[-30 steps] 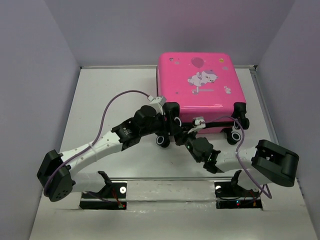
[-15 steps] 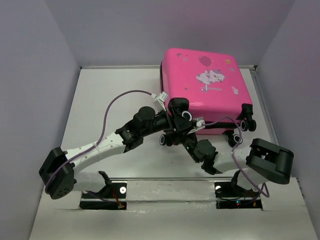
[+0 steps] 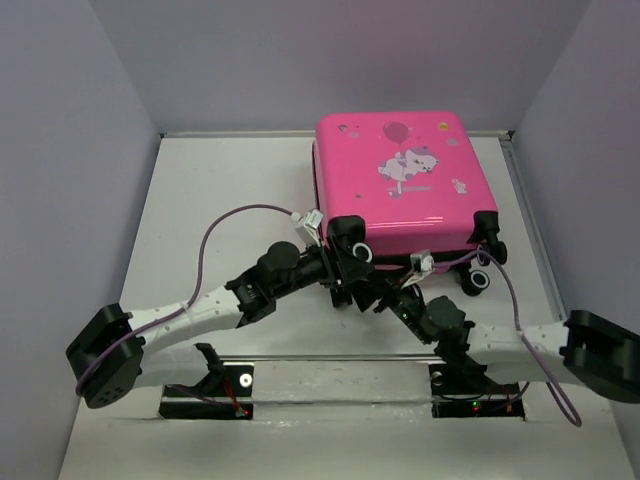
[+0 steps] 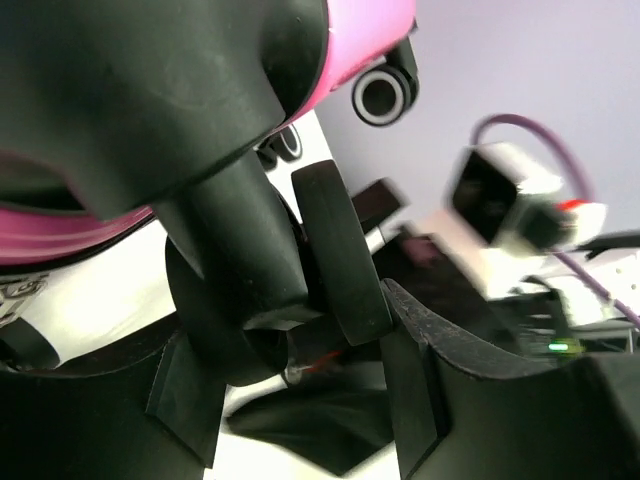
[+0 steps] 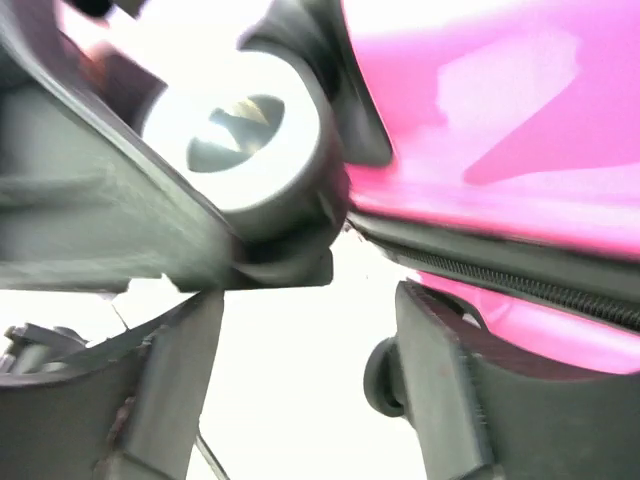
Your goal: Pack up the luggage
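Luggage [image 3: 400, 180], glossy hot-pink hard shell with rounded corners, lies closed on the matte white bench [image 3: 220, 190], at the back, just right of centre. Left fingers [image 4: 410, 400] pinch its round black caster [image 4: 335, 250]; right fingers [image 5: 440, 380] stand spread.

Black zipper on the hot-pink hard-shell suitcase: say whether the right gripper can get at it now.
Probably yes: the right gripper stands open right by the black zipper of the hot-pink hard-shell suitcase, nothing between them; a black-and-white wheel sits to one side.
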